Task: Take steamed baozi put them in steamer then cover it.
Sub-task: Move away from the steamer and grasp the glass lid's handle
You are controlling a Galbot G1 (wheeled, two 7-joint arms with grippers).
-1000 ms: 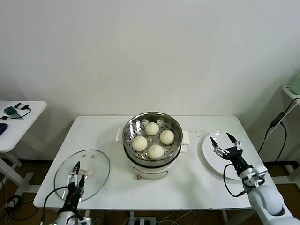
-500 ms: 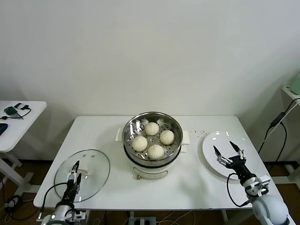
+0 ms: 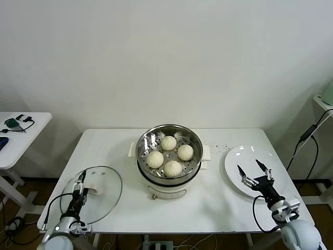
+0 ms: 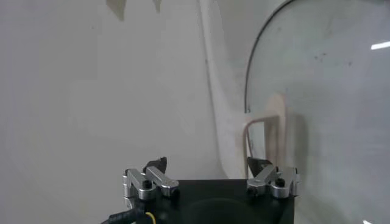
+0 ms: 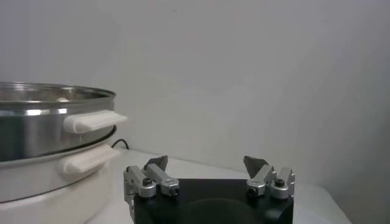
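The steamer (image 3: 169, 179) stands in the middle of the table, uncovered, and several baozi (image 3: 173, 168) lie on its perforated tray. The cover (image 3: 101, 200), a clear glass lid, lies flat at the table's front left. My left gripper (image 3: 80, 179) is open over the lid's left side, just beside its white handle (image 4: 277, 122), holding nothing; the left wrist view shows the left gripper (image 4: 207, 163) and the lid (image 4: 323, 91) under it. My right gripper (image 3: 253, 169) hangs open and empty over the white plate (image 3: 239, 156). From the right wrist, the steamer (image 5: 42, 122) is seen side-on at the left.
The plate at the right carries nothing. A few dark crumbs (image 3: 223, 147) lie between the steamer and the plate. A small side table (image 3: 21, 130) with gear stands off to the left, and a black cable (image 3: 307, 140) hangs at the right.
My left gripper has shifted left and away from the front edge, along the lid toward its handle. My right gripper has drawn back toward the plate's near edge. Both stay open.
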